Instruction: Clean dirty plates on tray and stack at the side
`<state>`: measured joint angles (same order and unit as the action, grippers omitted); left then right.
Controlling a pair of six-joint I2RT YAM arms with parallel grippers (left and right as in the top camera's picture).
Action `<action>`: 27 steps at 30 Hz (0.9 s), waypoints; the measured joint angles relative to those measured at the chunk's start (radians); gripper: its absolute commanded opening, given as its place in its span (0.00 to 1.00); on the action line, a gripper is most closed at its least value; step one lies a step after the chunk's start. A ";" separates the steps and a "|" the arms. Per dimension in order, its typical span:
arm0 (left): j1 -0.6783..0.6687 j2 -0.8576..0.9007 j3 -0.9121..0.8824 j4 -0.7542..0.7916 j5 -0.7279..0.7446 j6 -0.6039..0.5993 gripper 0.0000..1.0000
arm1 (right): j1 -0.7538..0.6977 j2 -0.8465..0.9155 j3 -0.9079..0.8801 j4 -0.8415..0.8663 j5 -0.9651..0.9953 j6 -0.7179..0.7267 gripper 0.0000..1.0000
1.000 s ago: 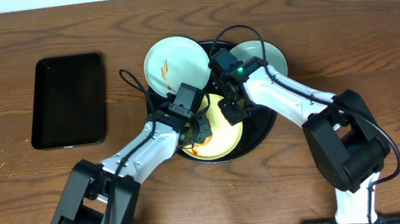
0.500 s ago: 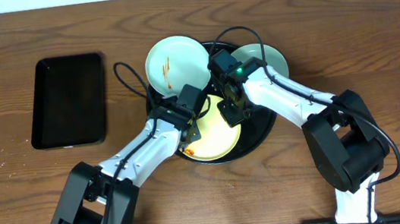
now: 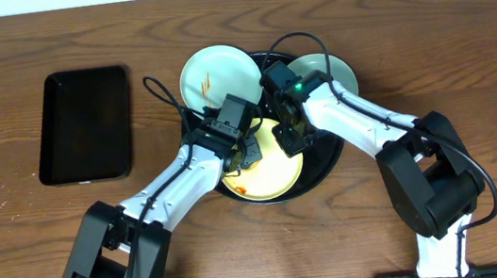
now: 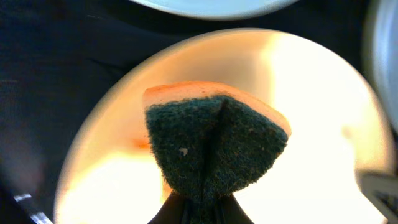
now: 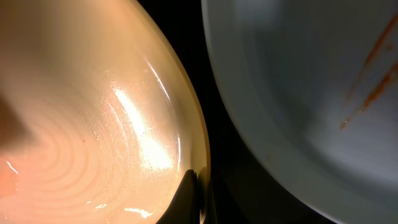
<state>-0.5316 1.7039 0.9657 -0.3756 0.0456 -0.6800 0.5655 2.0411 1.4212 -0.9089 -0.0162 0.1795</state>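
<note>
Reaching from the near edge of the wooden table [image 3: 464, 37], both arms bend inward over the round black tray [image 3: 325, 160] at the table's middle. The left gripper [image 3: 248, 152] is closed on a green-faced sponge [image 4: 214, 146], held over the yellow plate [image 3: 271, 179] in the tray's near part. The right gripper [image 3: 288, 137] pinches this plate's rim. Farther, a streaked mint plate [image 3: 217, 78] and a second mint plate [image 3: 333, 67] overlap the tray's far rim. A rectangular tray [image 3: 84, 126] lies toward the left edge.
</note>
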 measured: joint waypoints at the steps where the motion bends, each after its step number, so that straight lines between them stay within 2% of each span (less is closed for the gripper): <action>1: 0.000 0.000 0.000 0.010 0.031 0.000 0.07 | 0.000 0.000 0.000 0.000 0.003 0.000 0.01; 13: 0.000 0.075 0.000 0.030 0.167 0.000 0.07 | 0.000 0.000 0.000 -0.001 0.014 0.000 0.01; 27: -0.001 0.091 0.018 0.023 0.158 0.000 0.08 | -0.001 0.000 0.000 -0.002 0.016 0.000 0.01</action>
<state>-0.5327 1.7947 0.9836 -0.3531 0.2031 -0.6796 0.5648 2.0411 1.4212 -0.9112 -0.0006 0.1791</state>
